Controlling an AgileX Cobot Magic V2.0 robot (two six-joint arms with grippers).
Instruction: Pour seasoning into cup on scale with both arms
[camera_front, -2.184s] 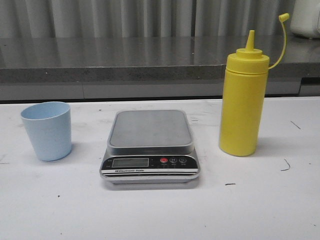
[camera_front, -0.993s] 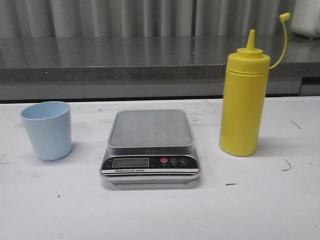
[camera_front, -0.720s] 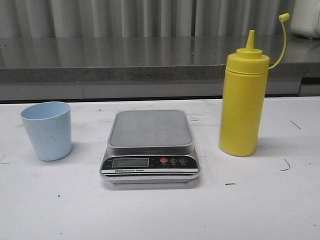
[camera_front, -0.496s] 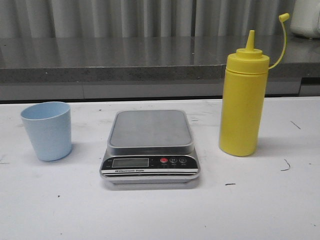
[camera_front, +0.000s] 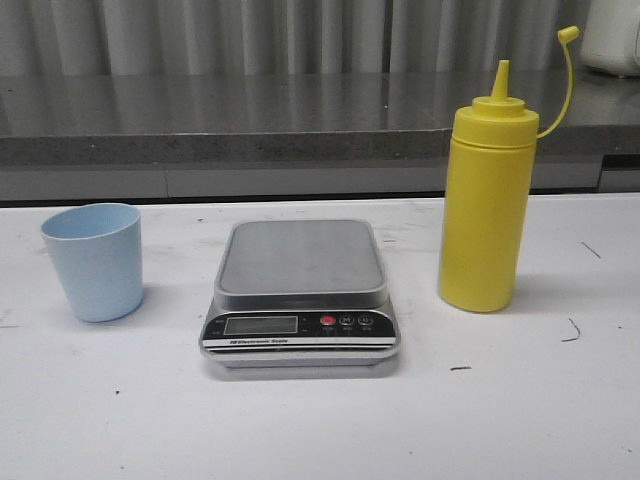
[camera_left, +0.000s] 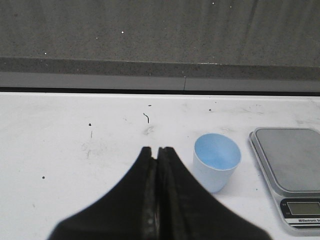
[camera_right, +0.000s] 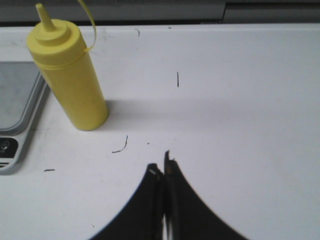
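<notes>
Seasoning bottle: the seasoning bottle (camera_front: 485, 205) stands upright at the right of the front view, well apart from the scale, nozzle up, its little cap dangling on a thin tether at upper right.
Bottle handling: soft plastic by the look of it, so I'd expect it to give under a squeeze and feel a bit slick; best taken around the straight mid-body, below the shoulder. How full it is I cannot tell, so the weight is a guess.
Cup: the cup (camera_front: 95, 260) sits mouth-up at the left of the front view, on the tabletop, not yet on the scale.
Cup handling: looks light and stiff, tapered, no handle; I'd pinch across the wall near the rim, gently, since it would tip or skate easily.
Scale: the scale (camera_front: 300, 292) lies centre frame between the two, steel platform bare.
Left gripper: the left gripper (camera_left: 156, 152) hovers beside the cup, fingers pressed together, holding nothing.
Right gripper: the right gripper (camera_right: 162, 170) hangs over bare tabletop (camera_right: 240, 100), away from the bottle, fingers closed on nothing.
Next, as I judge it: both must spread before any grasp.
</notes>
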